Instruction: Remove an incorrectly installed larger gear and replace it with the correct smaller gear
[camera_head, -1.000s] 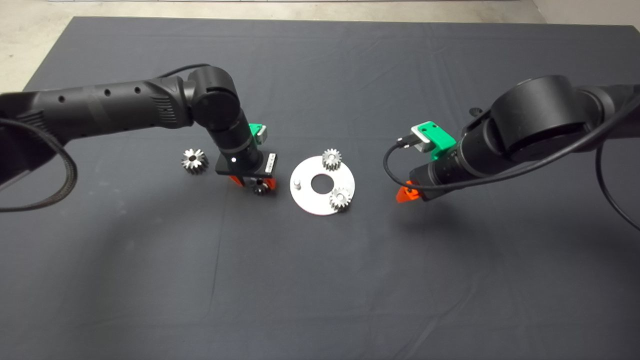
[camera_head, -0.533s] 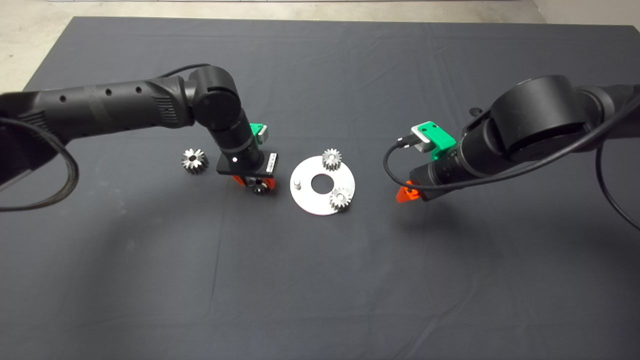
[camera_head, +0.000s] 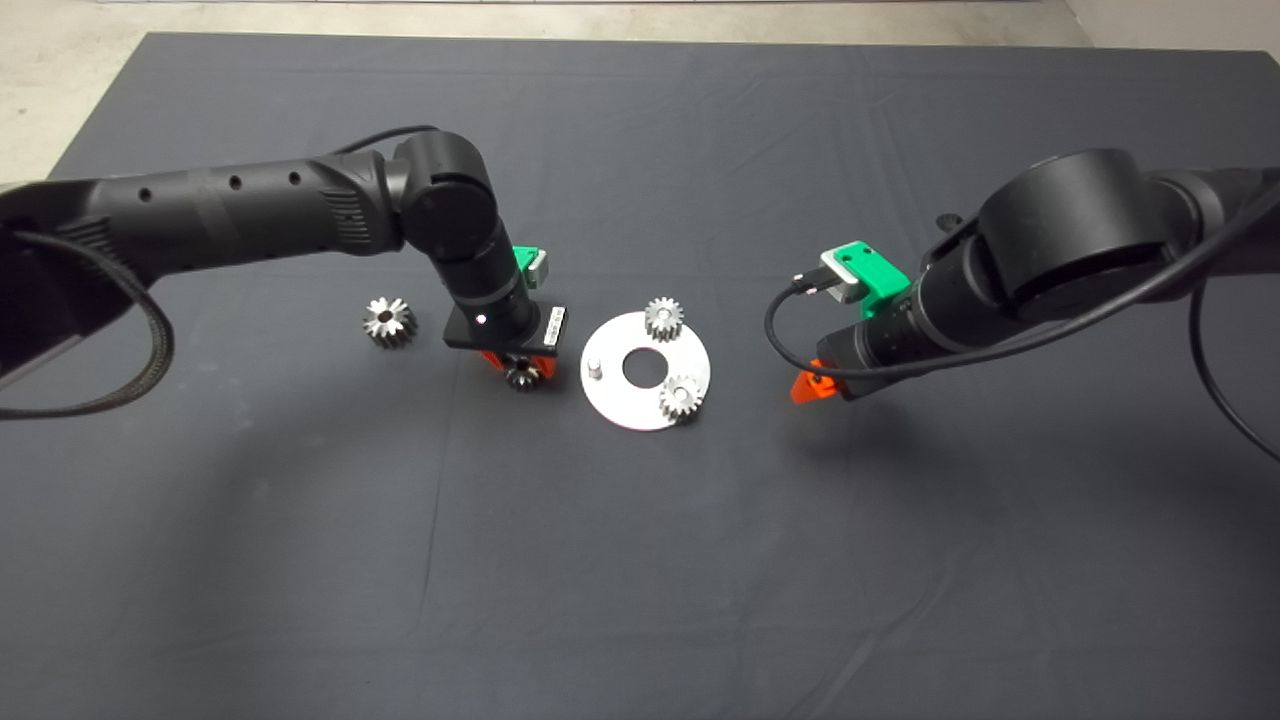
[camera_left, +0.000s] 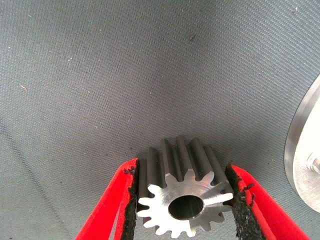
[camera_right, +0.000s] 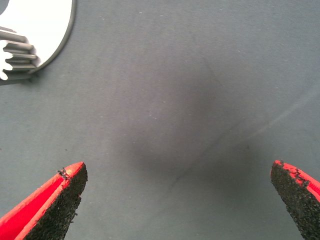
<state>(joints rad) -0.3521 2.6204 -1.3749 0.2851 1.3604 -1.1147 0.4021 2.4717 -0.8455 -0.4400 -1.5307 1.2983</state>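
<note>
smaller gear (camera_left: 183, 200) clamped between the black pads of the left gripper (camera_left: 184, 202), jaws grasping it by the teeth, just beside the round metal plate (camera_head: 612, 398) on the side of its bare pin (camera_head: 593, 366). two more small gears (camera_head: 663, 318) seated on the plate. larger gear (camera_head: 388, 321) lying on the dark mat (camera_head: 640, 560) of the worktop, apart from the plate, beyond the left arm. right gripper (camera_right: 175, 200) near the plate's other side, jaws released, spread wide over bare mat.

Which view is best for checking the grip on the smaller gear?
Left wrist view: the smaller gear sits close up between the left gripper's fingers. Head view shows only part of it under the gripper; right wrist view misses it.
</note>
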